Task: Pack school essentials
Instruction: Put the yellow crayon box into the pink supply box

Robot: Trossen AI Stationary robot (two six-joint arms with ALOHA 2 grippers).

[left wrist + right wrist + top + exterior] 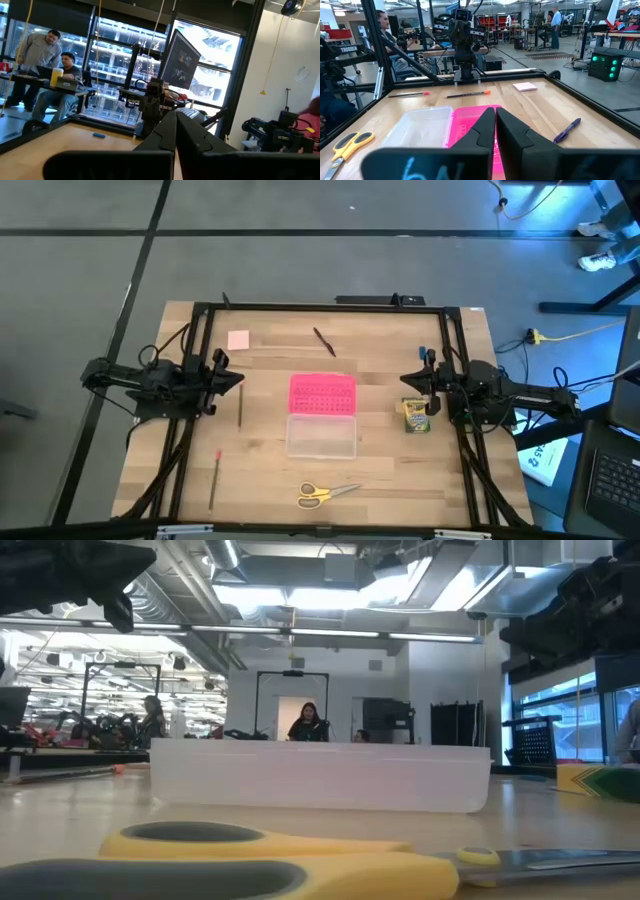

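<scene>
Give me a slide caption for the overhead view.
Both arms parked at the table's sides; open pink-lidded case centered among scattered scissors, pencils, crayon box.

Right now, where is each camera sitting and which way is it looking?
High: overhead, straight down; both arms, case.
Low: tabletop level, facing case past scissors; arms enter above.
Left wrist: across table; shut left claw.
Right wrist: across table; shut right claw, case.
Shared: high and right wrist show pink pad.

We saw a grey floor (300,270) crossed by dark lines around the wooden table (380,470), tall windows (120,50) behind a desk (55,86) at three o'clock, and bright ceiling lights (330,595) overhead
</scene>
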